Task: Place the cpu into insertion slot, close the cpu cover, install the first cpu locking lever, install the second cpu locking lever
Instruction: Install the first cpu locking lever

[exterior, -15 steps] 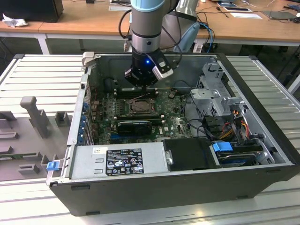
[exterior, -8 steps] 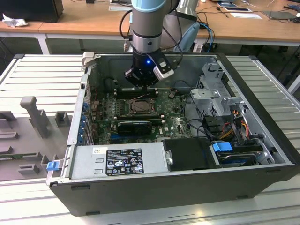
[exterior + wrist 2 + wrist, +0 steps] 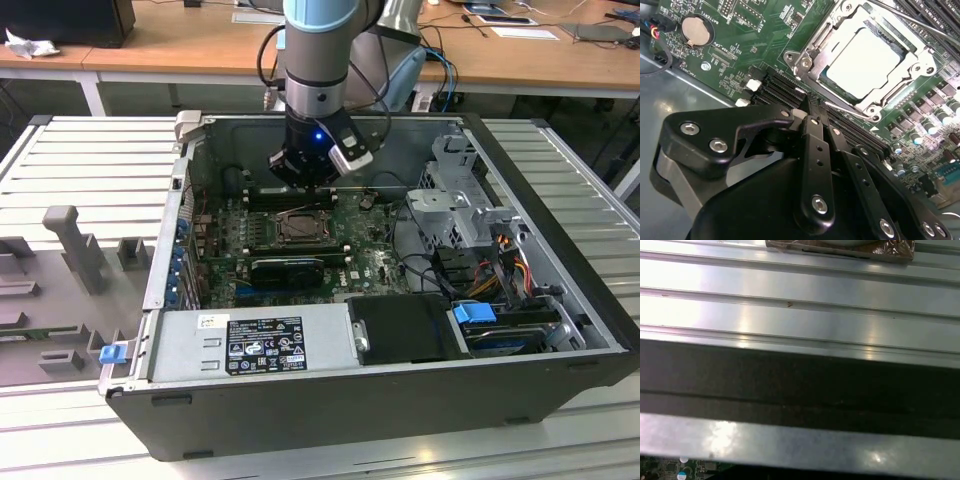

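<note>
Your black end effector (image 3: 812,107) is hanging inside the open dark computer case (image 3: 560,380), fingers pinched narrow and gripping nothing, just beside the square silver-rimmed insertion slot (image 3: 303,226). The pale beige-silver square cpu (image 3: 862,57) is already sitting in that slot with the silver windowed cpu cover (image 3: 912,67) lying over it. The case is resting on a ribbed silver metal counter (image 3: 90,150); wooden desks (image 3: 170,40) are standing behind it.

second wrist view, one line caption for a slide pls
Closed gripper poised beside the insertion slot, with the cpu seated under the closed cpu cover.
</note>
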You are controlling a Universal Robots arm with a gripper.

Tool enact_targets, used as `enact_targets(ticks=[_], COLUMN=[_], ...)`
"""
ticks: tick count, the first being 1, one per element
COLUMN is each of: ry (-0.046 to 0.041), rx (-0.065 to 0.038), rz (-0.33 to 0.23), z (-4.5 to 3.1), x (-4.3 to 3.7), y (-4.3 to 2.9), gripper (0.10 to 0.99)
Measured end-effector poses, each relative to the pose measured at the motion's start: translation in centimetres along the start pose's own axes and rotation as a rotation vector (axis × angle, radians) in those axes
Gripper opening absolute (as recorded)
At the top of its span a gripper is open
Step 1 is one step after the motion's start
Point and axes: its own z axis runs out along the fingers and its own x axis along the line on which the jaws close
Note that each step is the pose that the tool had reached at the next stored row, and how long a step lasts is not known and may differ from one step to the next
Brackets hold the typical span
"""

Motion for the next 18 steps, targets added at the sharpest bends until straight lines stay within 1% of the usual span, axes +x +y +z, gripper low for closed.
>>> enact_targets(ticks=[6, 13, 18], ry=[-0.0008, -0.002, -0.0022], rx=[0.0, 0.001, 0.001], rz=[0.01, 0.024, 0.025], z=[0.42, 0.88, 0.99], x=[0.0, -0.18, -0.18], y=[-0.14, -0.22, -0.35], gripper=[0.106, 0.106, 0.106])
